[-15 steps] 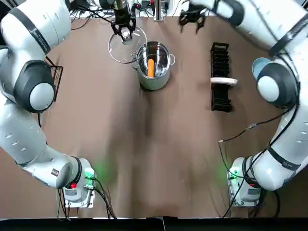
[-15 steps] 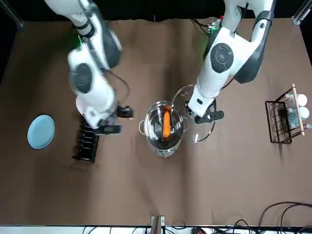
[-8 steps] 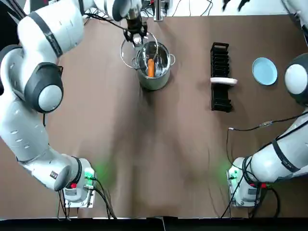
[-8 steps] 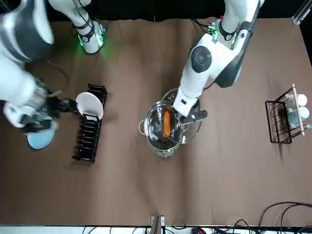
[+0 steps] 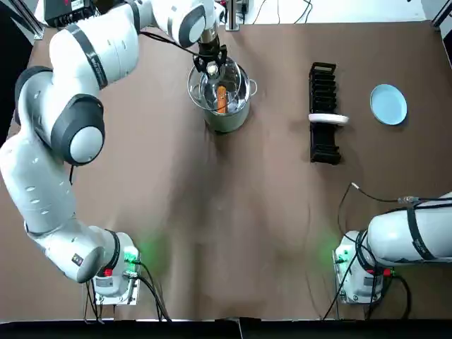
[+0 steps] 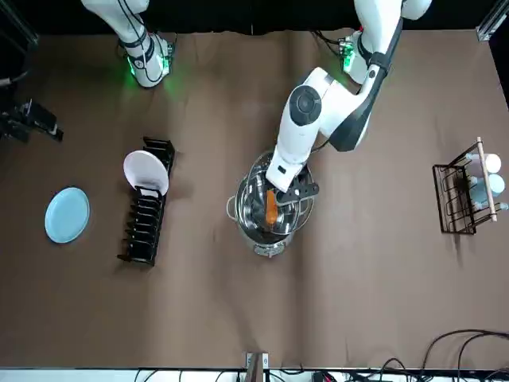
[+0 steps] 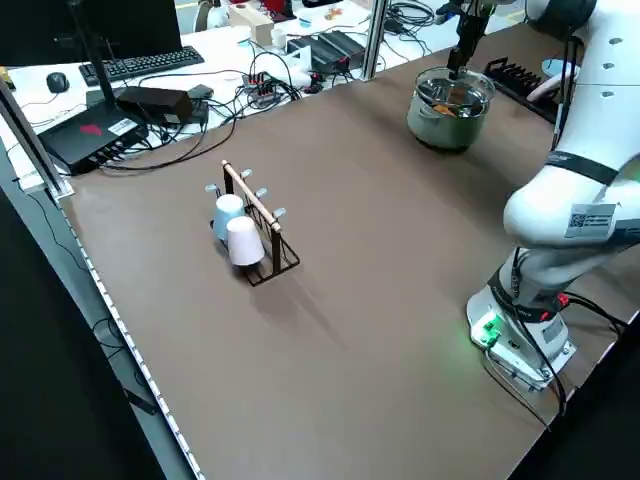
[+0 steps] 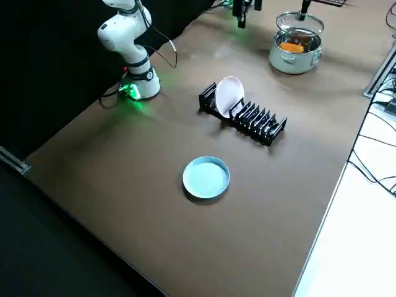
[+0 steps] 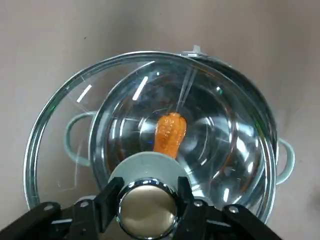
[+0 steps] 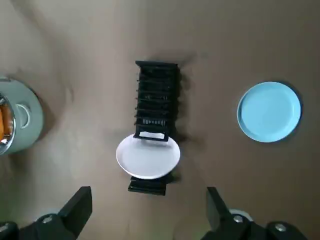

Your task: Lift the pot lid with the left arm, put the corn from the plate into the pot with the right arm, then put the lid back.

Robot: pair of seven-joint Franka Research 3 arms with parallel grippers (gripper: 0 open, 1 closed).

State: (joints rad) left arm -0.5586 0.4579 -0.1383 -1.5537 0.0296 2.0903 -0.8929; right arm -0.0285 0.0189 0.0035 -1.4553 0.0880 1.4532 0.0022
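Lid knob [image 9: 146, 210] between closed left jaws

Orange corn [image 9: 170, 134], silver pot [image 5: 226, 121], clear lid [image 9: 56, 150], apparently chrome knob [image 9: 145, 210], light-blue plate [image 5: 388, 104]

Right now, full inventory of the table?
pot: one, steel, far centre
corn: one, orange, inside the pot
lid: one, glass, held over the pot, off-centre
dish rack: one, black, right of the pot
white plate: one, standing in the dish rack
blue plate: one, empty, far right
cup rack: one, wire, left side
white cup, pale blue cup: one each, on the cup rack
left gripper: shut on the lid's knob
right gripper: open, empty, raised at right
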